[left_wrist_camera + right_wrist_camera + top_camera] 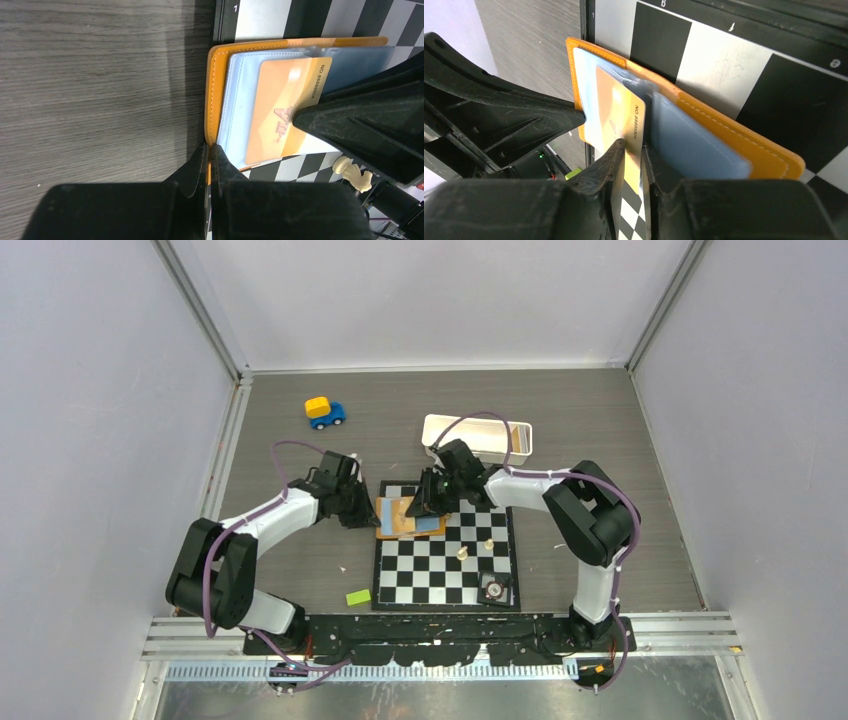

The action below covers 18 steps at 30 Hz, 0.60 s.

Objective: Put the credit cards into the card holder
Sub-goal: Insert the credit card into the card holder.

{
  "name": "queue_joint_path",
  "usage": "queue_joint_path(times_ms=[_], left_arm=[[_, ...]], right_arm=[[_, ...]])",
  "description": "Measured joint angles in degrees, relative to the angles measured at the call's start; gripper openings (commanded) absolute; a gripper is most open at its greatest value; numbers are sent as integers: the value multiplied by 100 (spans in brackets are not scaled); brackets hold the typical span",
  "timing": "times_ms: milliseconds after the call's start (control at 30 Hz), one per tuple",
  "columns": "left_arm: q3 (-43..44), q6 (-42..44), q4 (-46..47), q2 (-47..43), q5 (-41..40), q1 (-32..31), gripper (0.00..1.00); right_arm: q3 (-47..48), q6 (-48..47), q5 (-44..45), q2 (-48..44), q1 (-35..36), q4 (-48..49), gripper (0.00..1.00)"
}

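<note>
The orange card holder [385, 531] lies open on the chessboard's far-left corner. My left gripper [210, 150] is shut on its stitched left edge [217, 75]. My right gripper [634, 145] is slightly open around the cream card [616, 110], which has a printed number along one edge. The card lies partly inside a clear sleeve of the holder [744, 145]. The holder's own light blue sleeve [694, 140] lies flat just right of my right fingers. In the left wrist view the cream card [280, 110] lies over the pale sleeve, with the right gripper's fingers [370, 125] on its right end.
The chessboard [445, 575] carries two small pale chess pieces [463, 553] and a small dark object [494, 589] near its front right. A white tray [478, 437] stands behind the board. A blue-and-yellow toy car [324, 412] sits far left, and a green block [358, 597] near left.
</note>
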Motion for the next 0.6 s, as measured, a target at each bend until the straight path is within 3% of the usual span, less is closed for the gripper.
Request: queue_joint_path(times_ms=[267,600], left_arm=[[-2,-17,133,26,15,-13,0],[-11,-17,155,28,37,-13,0]], right_arm=[[48,-177,400,-302,125,-542,45],[258,-234,857,-382,321,-1023,44]])
